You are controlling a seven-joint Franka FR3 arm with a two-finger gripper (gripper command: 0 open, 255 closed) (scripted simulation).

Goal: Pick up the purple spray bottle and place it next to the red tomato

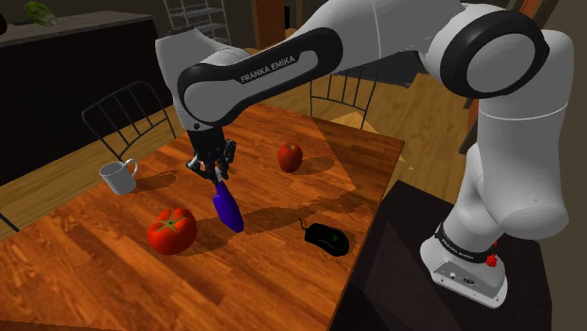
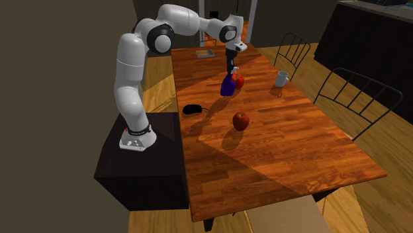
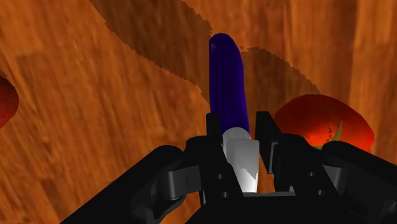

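Observation:
My black gripper [image 1: 218, 173] is shut on the white neck of the purple spray bottle [image 1: 228, 209]. The bottle hangs tilted below the fingers, its base close to the wooden table [image 1: 113, 273]; I cannot tell whether it touches. The red tomato [image 1: 172, 229] lies on the table just beside the bottle, toward the shoulder view's left. In the wrist view both fingers [image 3: 213, 127] clasp the bottle [image 3: 228, 83] at its neck, and the tomato [image 3: 324, 124] sits close beside it. From the second exterior view the gripper [image 2: 231, 69] holds the bottle [image 2: 228, 86] right next to the tomato [image 2: 239, 81].
A red apple [image 1: 291, 157] lies farther along the table, a white mug [image 1: 118, 176] stands near the far edge, and a black computer mouse [image 1: 327, 238] rests near the stand. Wire chairs [image 1: 122, 118] line the far side. A flat book [image 2: 205, 53] lies at the table's end.

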